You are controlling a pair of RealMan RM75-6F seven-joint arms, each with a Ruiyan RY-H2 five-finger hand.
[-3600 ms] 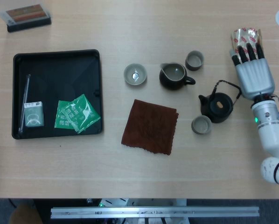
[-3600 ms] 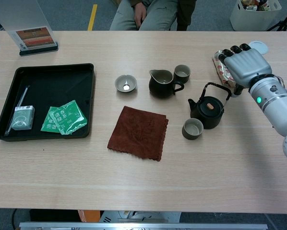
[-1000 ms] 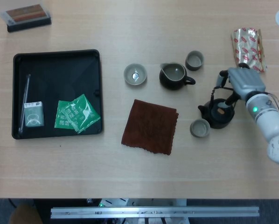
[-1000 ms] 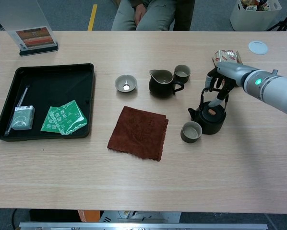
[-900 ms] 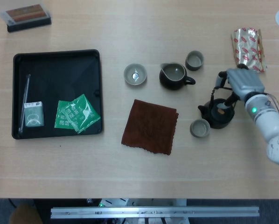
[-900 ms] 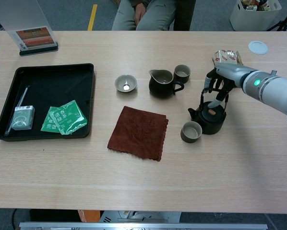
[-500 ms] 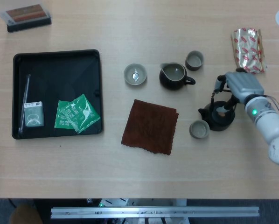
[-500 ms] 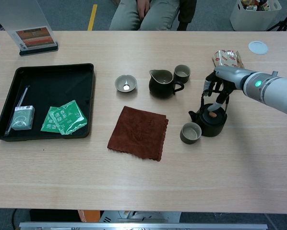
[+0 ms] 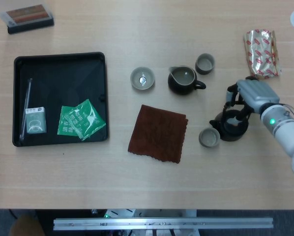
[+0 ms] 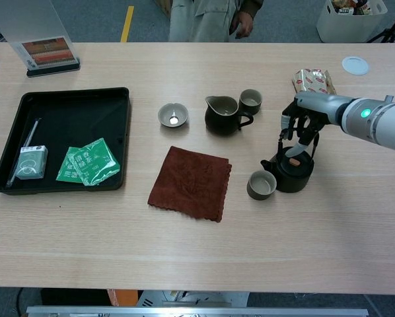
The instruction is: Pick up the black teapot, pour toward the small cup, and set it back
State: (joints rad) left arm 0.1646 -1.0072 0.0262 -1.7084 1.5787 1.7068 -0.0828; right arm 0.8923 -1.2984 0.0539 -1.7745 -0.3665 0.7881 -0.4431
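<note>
The black teapot [image 9: 234,127] [image 10: 293,175] sits right of centre, its wire handle standing up. My right hand [image 9: 250,93] [image 10: 310,112] reaches in from the right and its fingers curl around the top of that handle. The teapot's spout points left at a small grey cup [image 9: 208,138] [image 10: 260,185], which sits right against it. I cannot tell whether the teapot's base touches the table. My left hand shows in neither view.
A second small cup [image 9: 205,63] and a dark pitcher [image 9: 183,80] stand behind the teapot, with a small bowl [image 9: 142,78] further left. A brown cloth [image 9: 158,132] lies mid-table. A black tray [image 9: 58,55] with green packets is on the left. A gold packet [image 9: 261,46] lies far right.
My right hand came down from beside the gold packet and closed on the teapot's handle. Teapot and hand have since shifted toward the near edge, and the grey cup has shifted a little with them.
</note>
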